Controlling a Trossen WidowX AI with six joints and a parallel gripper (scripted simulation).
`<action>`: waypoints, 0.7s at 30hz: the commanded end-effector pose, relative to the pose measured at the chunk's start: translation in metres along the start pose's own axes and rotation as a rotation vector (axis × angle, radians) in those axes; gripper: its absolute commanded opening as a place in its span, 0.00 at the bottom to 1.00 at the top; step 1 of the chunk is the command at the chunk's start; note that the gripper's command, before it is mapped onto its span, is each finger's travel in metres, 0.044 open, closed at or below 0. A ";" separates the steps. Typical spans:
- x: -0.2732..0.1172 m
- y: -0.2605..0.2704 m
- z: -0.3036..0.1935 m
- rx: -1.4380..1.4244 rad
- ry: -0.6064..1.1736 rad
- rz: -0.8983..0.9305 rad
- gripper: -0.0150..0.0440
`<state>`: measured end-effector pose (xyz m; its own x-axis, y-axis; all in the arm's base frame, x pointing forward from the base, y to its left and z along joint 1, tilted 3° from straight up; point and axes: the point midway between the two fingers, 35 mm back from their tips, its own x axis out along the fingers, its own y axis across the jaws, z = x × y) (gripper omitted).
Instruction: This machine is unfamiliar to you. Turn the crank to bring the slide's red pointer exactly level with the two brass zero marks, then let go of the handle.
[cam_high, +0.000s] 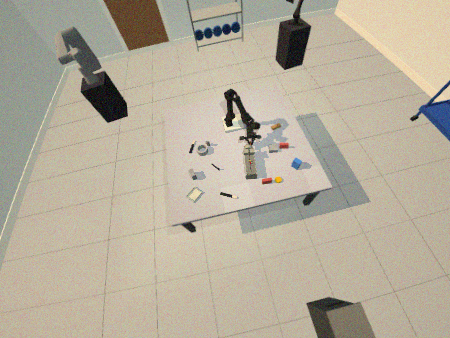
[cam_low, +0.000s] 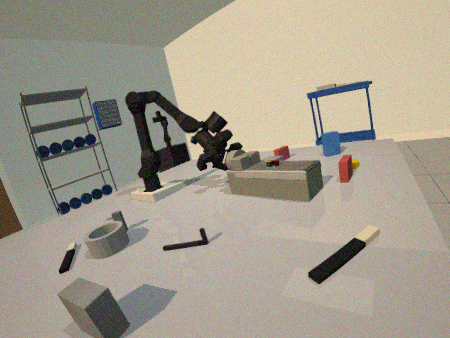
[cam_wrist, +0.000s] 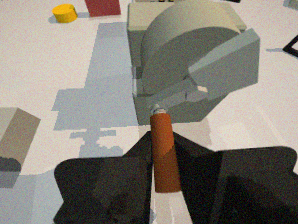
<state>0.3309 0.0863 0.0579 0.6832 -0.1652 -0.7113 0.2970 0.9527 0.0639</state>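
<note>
The machine (cam_high: 250, 170) (cam_low: 270, 187) (cam_wrist: 175, 47) is a long grey-beige box on the table, with a rounded housing at the end near the arm. A grey crank arm (cam_wrist: 175, 97) runs from the housing to an orange-brown handle (cam_wrist: 164, 155). A grey block-shaped piece (cam_wrist: 231, 64) slants up to the right beside it. My gripper (cam_high: 250, 141) (cam_wrist: 158, 134) is shut on the handle, with a black finger on each side. A tiny red speck, likely the slide's pointer (cam_high: 250, 162), shows on the machine's top. The brass zero marks are too small to make out, so their alignment cannot be told.
A grey block (cam_high: 273, 148) and a red block (cam_high: 284, 145) lie beside the machine. Another red block (cam_high: 267, 181) (cam_low: 345, 168) and a yellow disc (cam_high: 278, 180) (cam_wrist: 65, 14) lie near its far end. A blue block (cam_high: 296, 163) (cam_low: 330, 144) stands farther out.
</note>
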 end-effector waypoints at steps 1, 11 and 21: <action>-0.006 0.006 0.005 0.002 -0.012 0.015 0.25; -0.011 0.008 0.010 0.002 -0.012 0.015 0.25; -0.018 0.007 0.016 0.002 -0.012 0.015 0.25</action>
<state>0.3321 0.0913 0.0737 0.6858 -0.1573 -0.7106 0.2895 0.9548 0.0680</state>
